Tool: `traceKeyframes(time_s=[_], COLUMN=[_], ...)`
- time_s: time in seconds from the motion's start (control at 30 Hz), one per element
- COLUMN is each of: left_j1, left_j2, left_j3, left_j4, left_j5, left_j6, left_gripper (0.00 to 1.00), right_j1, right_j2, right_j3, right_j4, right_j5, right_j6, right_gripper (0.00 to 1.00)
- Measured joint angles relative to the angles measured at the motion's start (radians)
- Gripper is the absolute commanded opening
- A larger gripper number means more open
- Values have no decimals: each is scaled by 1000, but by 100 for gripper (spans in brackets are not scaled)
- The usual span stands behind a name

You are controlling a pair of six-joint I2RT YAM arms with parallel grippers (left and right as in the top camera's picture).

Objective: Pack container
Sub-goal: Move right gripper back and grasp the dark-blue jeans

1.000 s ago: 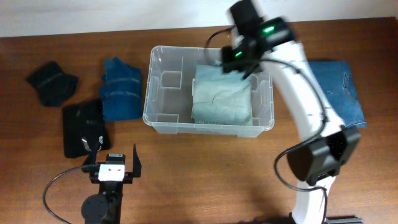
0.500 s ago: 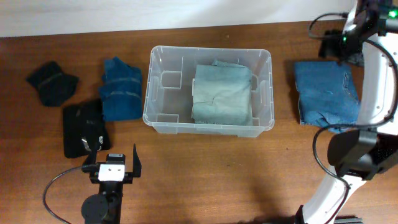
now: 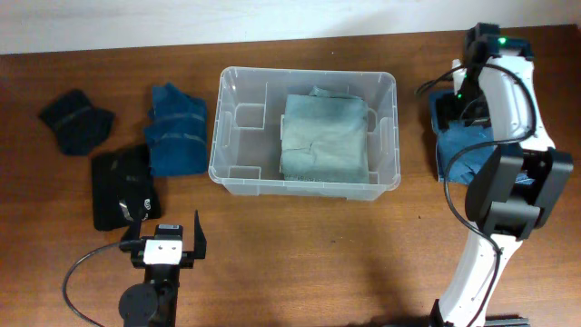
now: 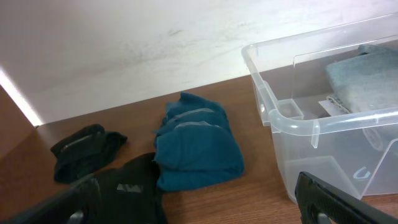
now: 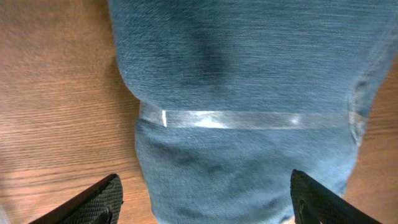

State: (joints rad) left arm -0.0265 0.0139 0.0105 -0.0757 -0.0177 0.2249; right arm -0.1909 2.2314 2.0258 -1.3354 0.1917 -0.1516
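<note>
While the right tool hangs spread wide and empty over folded blue denim, the left tool gapes even wider, holding nothing. Mid-worktop sits the clear, round-cornered plastic container, with a soft grey-green folded cloth inside.

The clear rectangular plastic container holds a folded grey-green cloth in its right half. A folded blue garment lies left of it; blue denim jeans right, beneath my right end effector.
</note>
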Motion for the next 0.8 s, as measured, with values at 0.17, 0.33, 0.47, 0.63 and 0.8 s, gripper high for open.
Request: traceKeyframes(time_s=[0.17, 0.33, 0.47, 0.63, 0.8], left_j1=[0, 0, 0, 0, 0], left_j2=[0, 0, 0, 0, 0], left_j3=[0, 0, 0, 0, 0], left_j4=[0, 0, 0, 0, 0], left_j5=[0, 0, 0, 0, 0], left_j6=[0, 0, 0, 0, 0], left_gripper=[99, 99, 99, 99, 99], right_j1=[27, 44, 48, 47, 40], right_j2=[5, 6, 9, 15, 15], right_j3=[-51, -116, -186, -232, -250], right_j4=[50, 126, 184, 235, 263], right_j5=[10, 10, 13, 58, 121], right_j6=[-14, -18, -17, -14, 10], right_gripper=[79, 79, 79, 73, 49])
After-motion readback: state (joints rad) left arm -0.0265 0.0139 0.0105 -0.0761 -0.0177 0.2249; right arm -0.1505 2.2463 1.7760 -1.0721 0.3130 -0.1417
